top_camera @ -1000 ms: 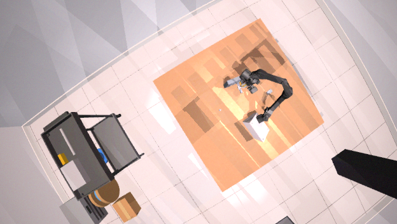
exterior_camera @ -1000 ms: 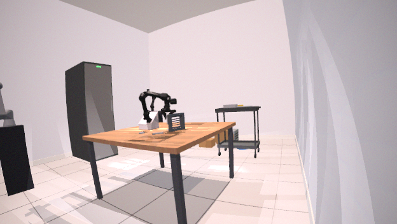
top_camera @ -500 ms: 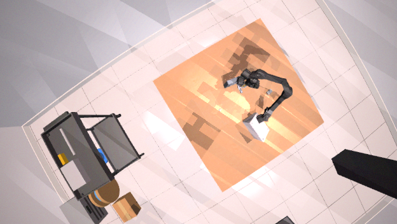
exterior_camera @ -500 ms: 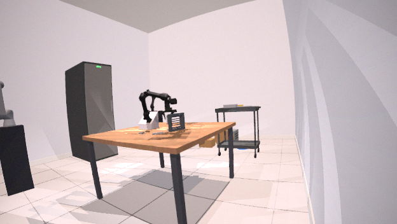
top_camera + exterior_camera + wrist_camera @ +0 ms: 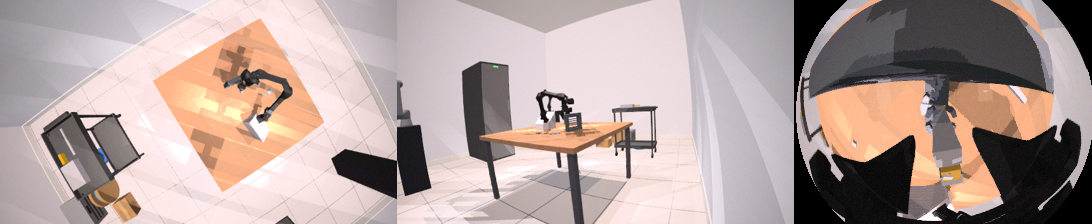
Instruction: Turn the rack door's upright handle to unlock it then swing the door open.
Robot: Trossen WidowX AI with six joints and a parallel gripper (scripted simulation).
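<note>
In the exterior view, the dark rack [image 5: 232, 81] [image 5: 567, 123] stands upright on the table [image 5: 203, 140] [image 5: 530, 142], right of the arm's white mount [image 5: 261, 128] [image 5: 543, 126]. My gripper [image 5: 241, 88] [image 5: 564, 115] [image 5: 944, 133] is partly open, gripping nothing; a grey, yellow-ended piece [image 5: 946, 142] appears between its fingers, contact unclear.

You have an orange-brown wooden table [image 5: 178, 92] [image 5: 524, 140] with darker patches. Your arm [image 5: 273, 77] [image 5: 553, 94] is black. Pale floor tiles [image 5: 165, 191] [image 5: 677, 191] show dark grid lines.
</note>
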